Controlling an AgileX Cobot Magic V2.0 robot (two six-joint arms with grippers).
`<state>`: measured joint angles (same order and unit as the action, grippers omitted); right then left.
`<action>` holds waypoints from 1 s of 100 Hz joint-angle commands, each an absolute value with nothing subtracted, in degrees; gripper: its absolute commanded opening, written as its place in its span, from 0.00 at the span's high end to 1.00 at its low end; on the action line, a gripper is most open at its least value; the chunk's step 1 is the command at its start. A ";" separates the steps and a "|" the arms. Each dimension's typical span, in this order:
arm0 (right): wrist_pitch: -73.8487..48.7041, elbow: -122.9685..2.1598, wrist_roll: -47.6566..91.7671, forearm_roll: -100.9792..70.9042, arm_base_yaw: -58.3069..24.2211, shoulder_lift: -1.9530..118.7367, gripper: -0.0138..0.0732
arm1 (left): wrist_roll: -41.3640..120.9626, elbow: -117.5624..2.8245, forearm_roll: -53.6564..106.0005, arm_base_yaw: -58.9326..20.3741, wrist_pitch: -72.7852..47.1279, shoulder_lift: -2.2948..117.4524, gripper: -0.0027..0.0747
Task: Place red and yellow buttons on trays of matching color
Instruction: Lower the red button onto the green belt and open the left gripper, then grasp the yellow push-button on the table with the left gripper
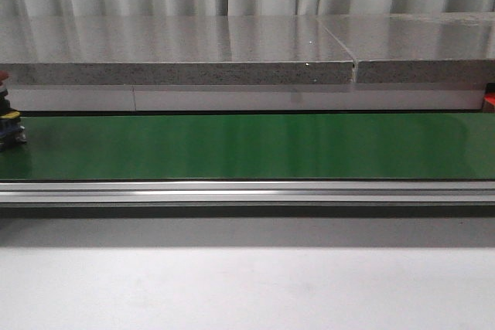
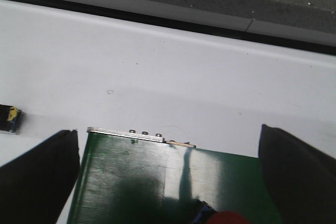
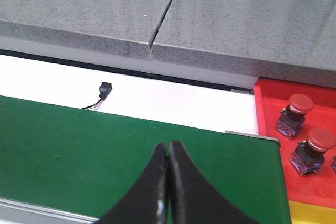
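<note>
1. Where the green conveyor belt (image 1: 247,144) met the left edge of the front view, a button (image 1: 9,125) with a yellow and blue body stood on the belt, cut off by the frame so that its cap colour could not be told for certain.
2. In the left wrist view, the left gripper (image 2: 170,174) hung over the end of the belt with its two dark fingers (image 2: 37,177) spread wide apart and nothing held between them; a red cap (image 2: 227,217) showed partly at the frame's edge on the belt, between the fingers.
3. A small yellow-and-dark part (image 2: 11,118) lay on the white surface (image 2: 168,72) beside the belt's end, apart from the belt.
4. Along the front edge of the belt ran a silver aluminium rail (image 1: 247,191); behind the belt stood a grey speckled stone ledge (image 1: 178,52).
5. In the right wrist view, the right gripper (image 3: 168,182) hovered over the belt with its fingertips pressed together, gripping nothing.
6. A small black connector (image 3: 105,88) with a short lead lay on the white strip behind the belt.
7. Just past the belt's right end sat the red tray (image 3: 268,108), holding at least three red buttons (image 3: 296,111) upright near its back edge, close together but apart; a yellow tray (image 3: 312,214) adjoined its near side.
</note>
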<state>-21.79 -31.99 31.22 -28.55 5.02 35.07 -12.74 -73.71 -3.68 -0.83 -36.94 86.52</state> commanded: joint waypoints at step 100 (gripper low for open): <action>-18.43 -33.46 31.54 -29.10 5.07 34.83 0.92 | -12.56 -79.71 -2.27 21.99 -29.34 107.38 0.10</action>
